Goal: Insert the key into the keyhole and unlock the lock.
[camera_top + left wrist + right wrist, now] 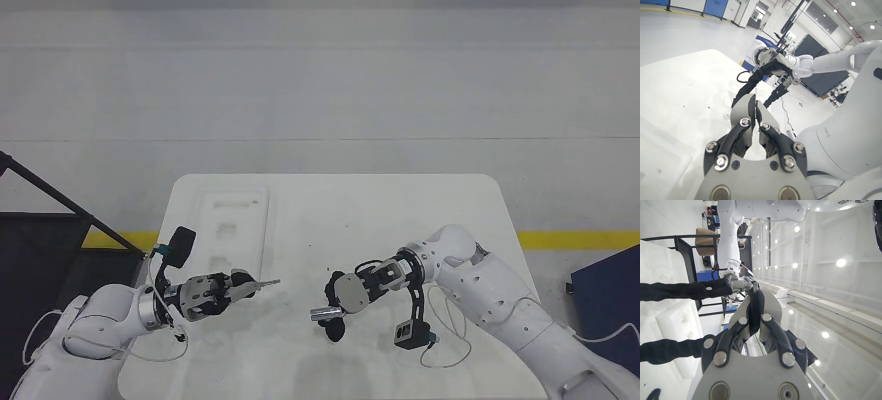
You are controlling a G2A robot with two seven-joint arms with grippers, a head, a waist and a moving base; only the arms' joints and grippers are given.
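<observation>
The left gripper [754, 101] is pinching the key [755, 92], its fingers closed down to a narrow slit. The thin blade is sticking out past the tips, so it can lead the way into a keyhole. The right gripper [754, 289] is clamping the lock [795, 81] in the air above the table [400, 210]. It is holding the round keyhole face toward the key, which reads as a deliberate presentation for insertion. In the top view the key tip and the lock are sitting well apart and out of line with each other, so the insertion is not yet begun. How the right fingers are seating on the lock is hard to make out from that arm's own wrist view; they are probably gripping a thin part at its end. A white foam tray [232, 222] is lying on the table beyond the left gripper.
</observation>
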